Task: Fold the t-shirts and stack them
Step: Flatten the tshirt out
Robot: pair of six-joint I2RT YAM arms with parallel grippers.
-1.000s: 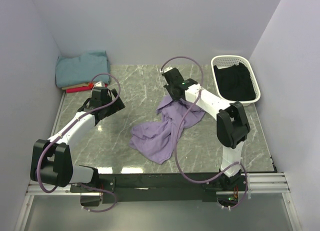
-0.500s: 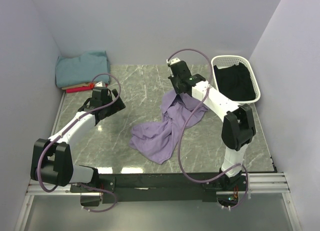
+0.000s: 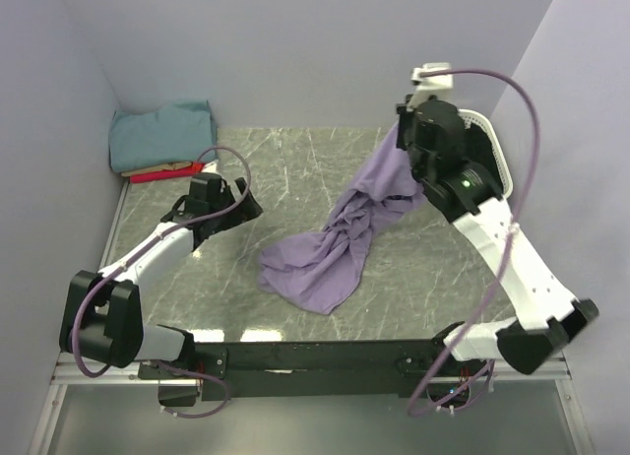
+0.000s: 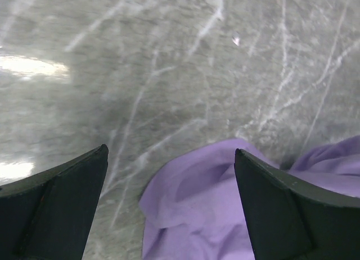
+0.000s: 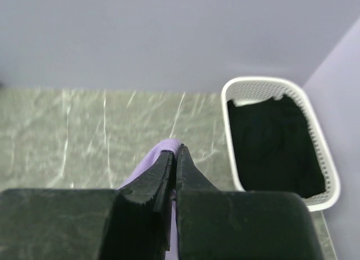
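A large lavender t-shirt [image 3: 335, 248] hangs stretched from the table up to my right gripper [image 3: 404, 130], which is shut on its top edge high near the back right. In the right wrist view the fingers [image 5: 175, 153] pinch a fold of the lavender t-shirt [image 5: 163, 147]. The shirt's lower part lies crumpled on the marble table [image 3: 285, 179]. My left gripper [image 3: 246, 207] is open and low over the table, left of the shirt. In the left wrist view the lavender t-shirt [image 4: 202, 209] lies between and ahead of its spread fingers. Folded teal [image 3: 162, 135], tan and red t-shirts [image 3: 157, 173] are stacked at the back left.
A white laundry basket [image 3: 497, 160] with dark cloth inside stands at the back right, right behind my right gripper. Grey walls close in the table on the left, back and right. Purple cables loop off both arms.
My right arm has lifted and swung to the back right, pulling the lavender t-shirt up and stretching it out. My left gripper has edged slightly right toward the shirt.
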